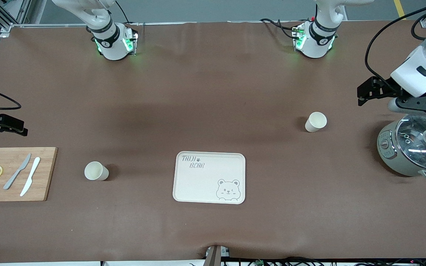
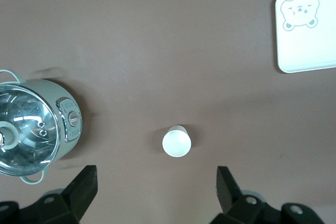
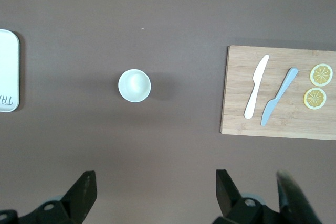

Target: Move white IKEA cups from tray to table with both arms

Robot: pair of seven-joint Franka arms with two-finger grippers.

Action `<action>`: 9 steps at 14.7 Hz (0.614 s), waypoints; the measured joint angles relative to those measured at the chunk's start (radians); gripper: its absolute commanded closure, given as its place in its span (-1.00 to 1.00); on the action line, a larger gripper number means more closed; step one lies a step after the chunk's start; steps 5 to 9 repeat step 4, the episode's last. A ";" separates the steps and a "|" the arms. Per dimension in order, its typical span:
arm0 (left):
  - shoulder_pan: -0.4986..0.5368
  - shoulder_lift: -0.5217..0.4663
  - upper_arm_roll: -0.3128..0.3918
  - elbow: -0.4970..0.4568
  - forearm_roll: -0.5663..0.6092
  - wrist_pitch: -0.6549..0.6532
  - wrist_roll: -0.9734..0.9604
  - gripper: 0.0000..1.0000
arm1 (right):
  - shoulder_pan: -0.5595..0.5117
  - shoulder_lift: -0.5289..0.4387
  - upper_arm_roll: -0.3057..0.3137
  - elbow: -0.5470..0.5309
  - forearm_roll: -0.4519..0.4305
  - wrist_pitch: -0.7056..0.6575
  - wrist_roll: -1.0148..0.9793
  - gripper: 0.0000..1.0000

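Two white cups stand upright on the brown table. One cup [image 1: 315,122] [image 2: 176,142] stands toward the left arm's end, farther from the front camera than the bear-printed tray [image 1: 209,177]. The second cup [image 1: 95,171] [image 3: 134,85] stands toward the right arm's end, level with the tray. My left gripper [image 1: 361,96] [image 2: 157,182] is open and empty, up in the air beside the pot, apart from its cup. My right gripper [image 1: 20,127] [image 3: 156,184] is open and empty, in the air by the cutting board, apart from its cup.
A grey pot with a glass lid [image 1: 412,147] [image 2: 31,127] stands at the left arm's end. A wooden cutting board [image 1: 13,173] [image 3: 278,93] holds two knives and two lemon slices at the right arm's end. The tray's edge shows in both wrist views [image 2: 310,30] [image 3: 8,72].
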 measured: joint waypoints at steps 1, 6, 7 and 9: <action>0.000 0.000 0.000 0.000 0.000 -0.001 0.000 -1.00 | 0.000 0.000 0.000 0.000 0.000 0.000 0.000 -1.00; 0.000 0.000 0.000 0.000 0.000 -0.005 0.000 -1.00 | 0.000 0.000 0.000 0.000 0.000 0.000 0.000 -1.00; 0.000 0.000 0.000 0.000 0.000 -0.005 0.000 -1.00 | 0.000 0.000 0.000 0.000 0.000 0.000 0.000 -1.00; 0.000 0.000 0.000 0.000 0.000 -0.005 0.000 -1.00 | 0.000 0.000 0.000 0.000 0.000 0.000 0.000 -1.00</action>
